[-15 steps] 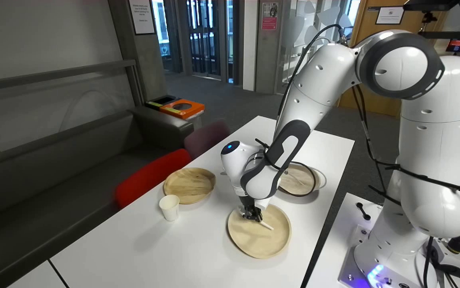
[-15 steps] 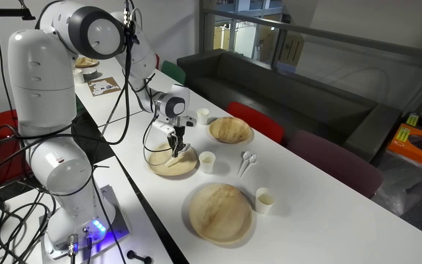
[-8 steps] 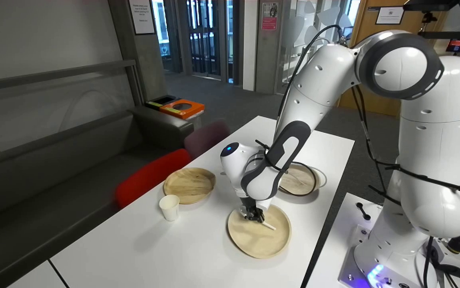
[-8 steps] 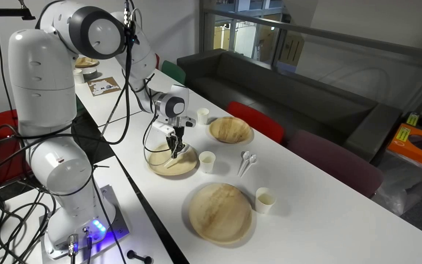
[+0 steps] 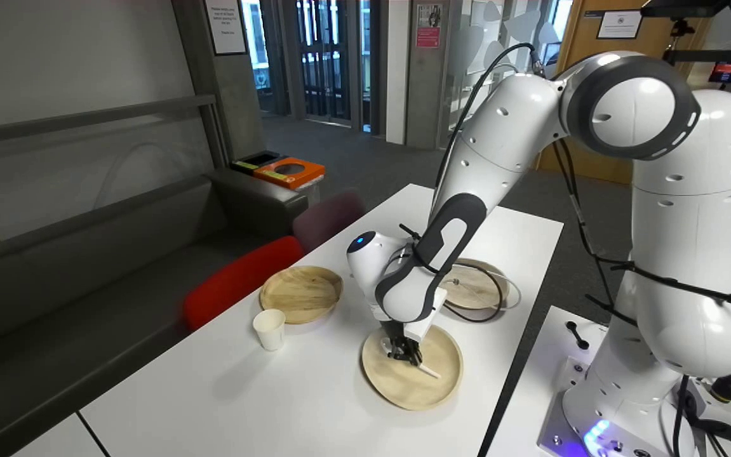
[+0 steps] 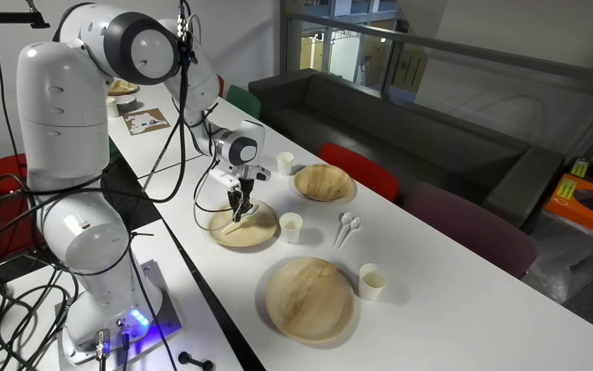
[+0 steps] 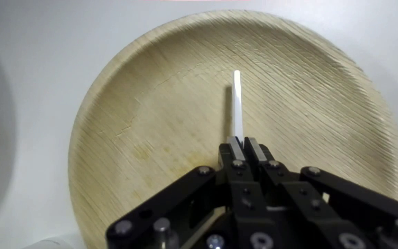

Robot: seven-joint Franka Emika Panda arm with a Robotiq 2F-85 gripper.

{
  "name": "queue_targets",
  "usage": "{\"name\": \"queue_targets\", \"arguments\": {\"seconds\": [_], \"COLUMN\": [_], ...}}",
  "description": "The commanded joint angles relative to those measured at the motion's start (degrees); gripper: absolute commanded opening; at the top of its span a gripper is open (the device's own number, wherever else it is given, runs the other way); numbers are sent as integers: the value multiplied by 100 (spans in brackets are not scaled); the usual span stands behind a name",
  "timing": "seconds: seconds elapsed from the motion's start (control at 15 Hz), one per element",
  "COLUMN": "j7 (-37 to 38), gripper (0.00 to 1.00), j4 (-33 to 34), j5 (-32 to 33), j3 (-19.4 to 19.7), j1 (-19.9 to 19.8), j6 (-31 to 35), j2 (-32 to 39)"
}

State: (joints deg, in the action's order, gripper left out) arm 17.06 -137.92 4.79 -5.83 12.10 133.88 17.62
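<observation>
Where the wrist view looks down, the gripper [image 7: 243, 141] is clamped on the handle of a white spoon [image 7: 237, 103], over a round wood-toned plate [image 7: 143, 114]. In an exterior view, the plate sits on a long white table [image 5: 225, 400], with a red chair [image 5: 244, 279] between that and a grey sofa [image 5: 117, 273]; carpet [image 5: 352, 158] runs back past an orange-topped bin [image 5: 307, 173] to tall glazing [image 5: 324, 70]. In an exterior view, paper cups [image 6: 290, 230], loose spoons [image 6: 346, 218] and further plates [image 6: 309, 301] dot the table, a green chair [image 6: 243, 101] and a purplish chair [image 6: 469, 226] along its sofa side.
</observation>
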Motion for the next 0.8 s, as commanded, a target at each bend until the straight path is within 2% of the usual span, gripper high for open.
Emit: {"name": "queue_targets", "arguments": {"seconds": [0.0,0.53,0.6,0.67,0.73], "j7": [-269,-176,-164,-148,-144], "gripper": [2,2,14,18,8], "j4": [154,255,260,270,275], "j5": [-416,-497,-476,-467,-463], "j3": [-112,-57,-51,-45,-42], "j1": [-103,-60,-51,-45,-42], "j6": [-267,-343,-335,-325,-323], "j2": [18,102,121,146,162]}}
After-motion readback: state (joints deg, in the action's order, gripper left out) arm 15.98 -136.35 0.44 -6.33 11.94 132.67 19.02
